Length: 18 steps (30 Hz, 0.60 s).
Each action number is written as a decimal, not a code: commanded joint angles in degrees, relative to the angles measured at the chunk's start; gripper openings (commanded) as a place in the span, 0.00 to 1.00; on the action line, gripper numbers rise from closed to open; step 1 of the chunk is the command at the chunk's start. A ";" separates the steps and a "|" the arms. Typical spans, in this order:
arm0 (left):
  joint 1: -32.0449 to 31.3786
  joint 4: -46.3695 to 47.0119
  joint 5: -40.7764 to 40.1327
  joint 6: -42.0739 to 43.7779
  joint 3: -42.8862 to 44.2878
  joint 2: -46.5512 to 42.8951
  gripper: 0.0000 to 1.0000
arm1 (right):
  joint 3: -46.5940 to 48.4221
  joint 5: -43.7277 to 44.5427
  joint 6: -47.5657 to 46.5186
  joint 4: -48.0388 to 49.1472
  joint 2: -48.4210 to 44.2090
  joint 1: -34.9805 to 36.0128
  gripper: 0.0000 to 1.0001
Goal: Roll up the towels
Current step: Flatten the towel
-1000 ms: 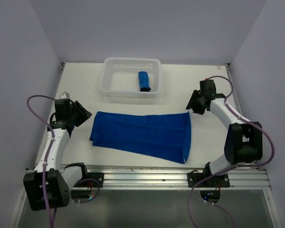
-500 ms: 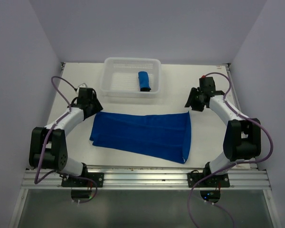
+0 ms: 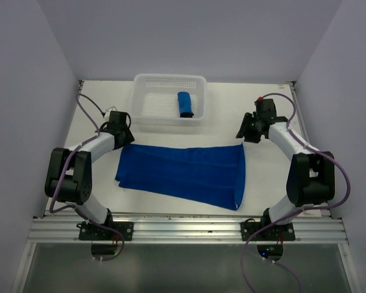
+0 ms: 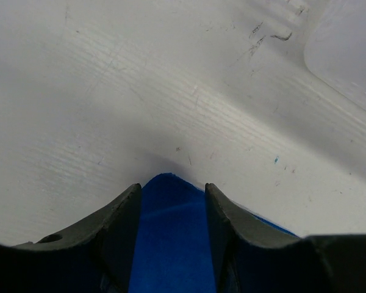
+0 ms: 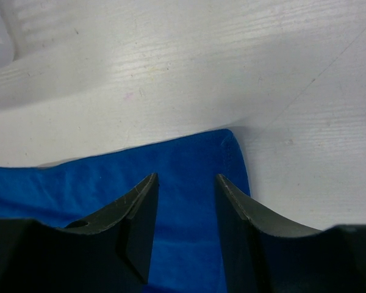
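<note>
I am holding my left tool [image 4: 171,190] low over the far left corner of the spread-out towel [image 3: 183,174], its fingers standing apart with blue cloth showing between them. My right tool [image 5: 186,180] is hovering over the far right corner in the same way, fingers apart and clamping nothing. The towel is lying flat across the middle of the white surface [image 3: 152,202]. A second towel [image 3: 184,105], rolled up, is sitting in the right part of the white basket [image 3: 138,104] at the far edge.
</note>
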 commanded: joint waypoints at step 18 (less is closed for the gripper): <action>-1.41 3.59 -4.79 0.81 0.73 6.13 0.27 | 1.21 -0.94 -2.29 -1.54 -2.36 -0.03 0.42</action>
